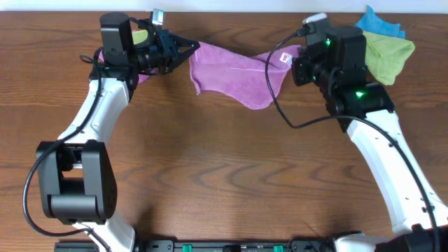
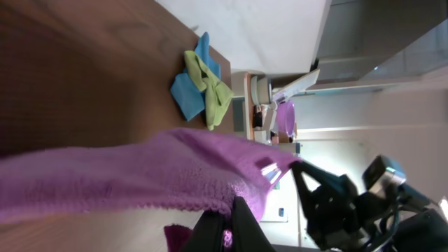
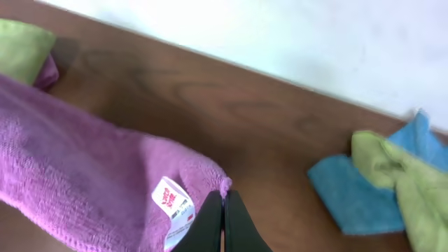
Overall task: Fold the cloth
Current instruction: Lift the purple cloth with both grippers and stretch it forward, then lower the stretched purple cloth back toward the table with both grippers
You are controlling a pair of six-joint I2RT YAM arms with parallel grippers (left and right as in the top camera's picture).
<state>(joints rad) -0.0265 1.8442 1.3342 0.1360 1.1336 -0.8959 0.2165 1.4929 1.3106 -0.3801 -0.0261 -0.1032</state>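
The lilac-purple cloth (image 1: 234, 73) hangs stretched between my two grippers at the far side of the table, sagging in the middle. Its white tag (image 1: 285, 57) is near the right-hand corner. My left gripper (image 1: 187, 47) is shut on the cloth's left corner; in the left wrist view the cloth (image 2: 126, 178) is pinched between the fingers (image 2: 229, 210). My right gripper (image 1: 299, 50) is shut on the right corner; in the right wrist view the cloth (image 3: 77, 168) and tag (image 3: 173, 203) sit just left of the closed fingers (image 3: 224, 203).
A blue cloth (image 1: 378, 24) and a lime-green cloth (image 1: 388, 54) lie at the far right corner. Another lime-green cloth (image 1: 140, 36) and a bit of dark purple cloth (image 1: 145, 78) sit under the left arm. A black cable (image 1: 280, 105) loops from the right arm.
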